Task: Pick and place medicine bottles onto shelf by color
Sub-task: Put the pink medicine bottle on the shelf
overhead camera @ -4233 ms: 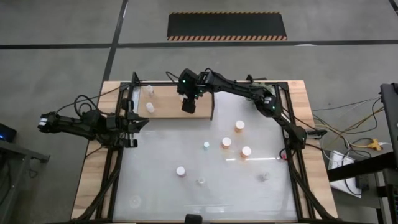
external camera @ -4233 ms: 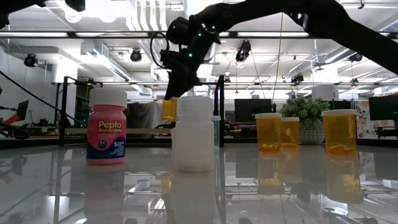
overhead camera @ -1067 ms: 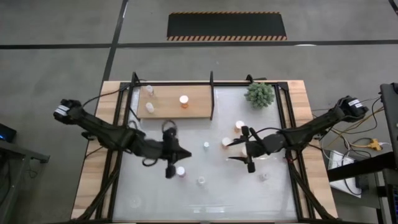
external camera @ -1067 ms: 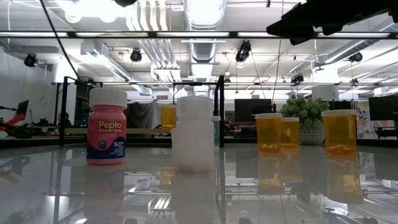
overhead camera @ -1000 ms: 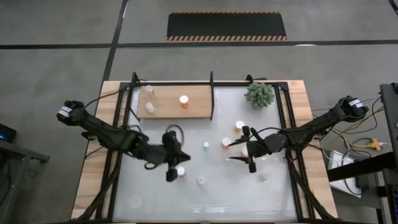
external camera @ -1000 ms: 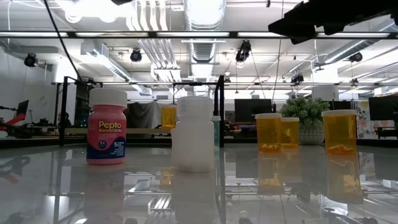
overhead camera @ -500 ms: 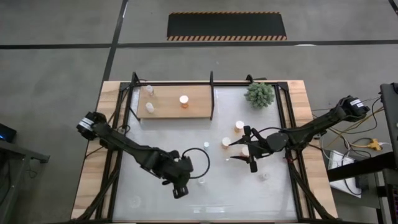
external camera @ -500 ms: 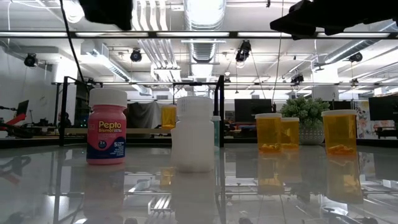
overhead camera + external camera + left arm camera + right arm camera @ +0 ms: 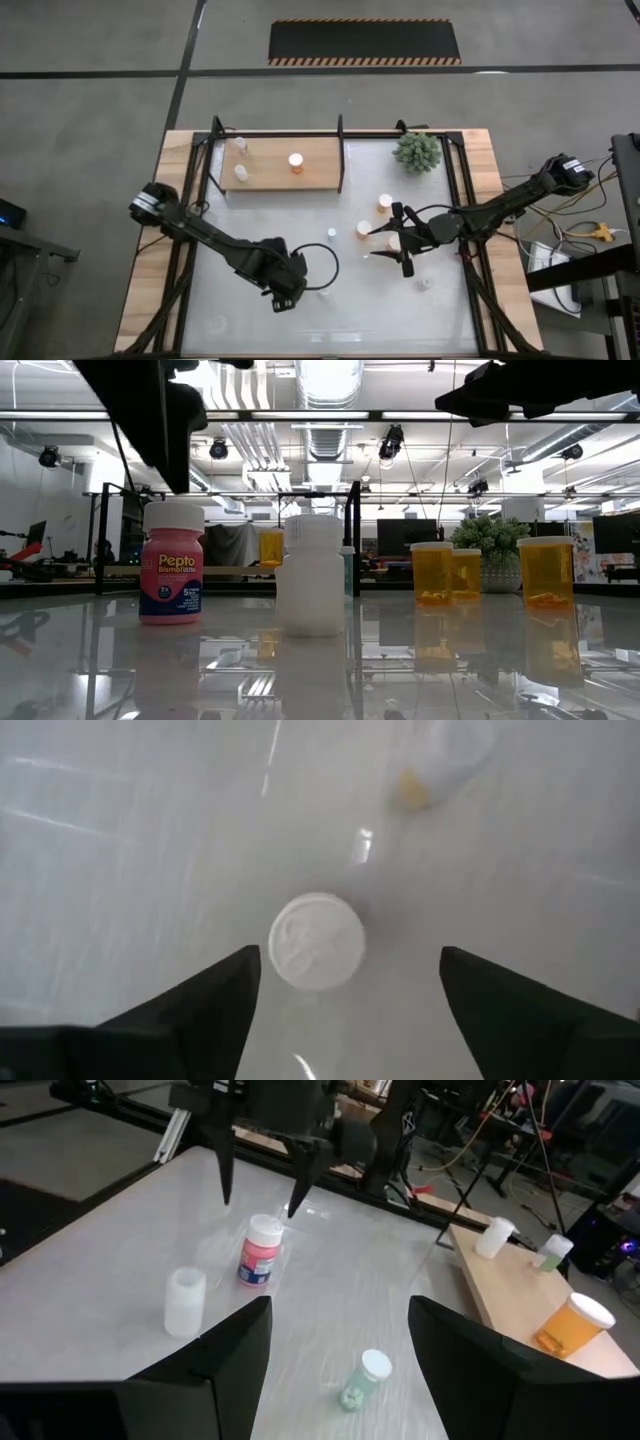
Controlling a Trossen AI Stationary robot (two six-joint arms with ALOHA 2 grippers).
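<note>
A pink-labelled medicine bottle (image 9: 172, 570) with a white cap (image 9: 318, 942) stands upright on the white table, toward its near left. My left gripper (image 9: 350, 955) hangs open over it, pointing down. Its two fingertips stand on either side just above the cap and touch nothing, as the right wrist view (image 9: 258, 1198) shows. My right gripper (image 9: 401, 240) hovers open and level at the table's right, beside the orange bottles (image 9: 364, 228). The shelf (image 9: 320, 178) at the far left holds one white, one green and one orange bottle (image 9: 296, 162).
A white bottle (image 9: 312, 575) stands just right of the pink one. A small green bottle (image 9: 360, 1378) stands mid-table. Clear bottles (image 9: 424, 284) stand near the front right. A spiky green plant (image 9: 417, 151) sits at the far right. Black frame bars (image 9: 341, 150) edge the shelf.
My left gripper has swung toward the table's near edge and come down over the pink bottle, tipping from a shallow slant to point steeply down. It has dropped into the top of the low view. The orange bottle my right gripper held at the shelf now stands on it; the other bottles have kept their places.
</note>
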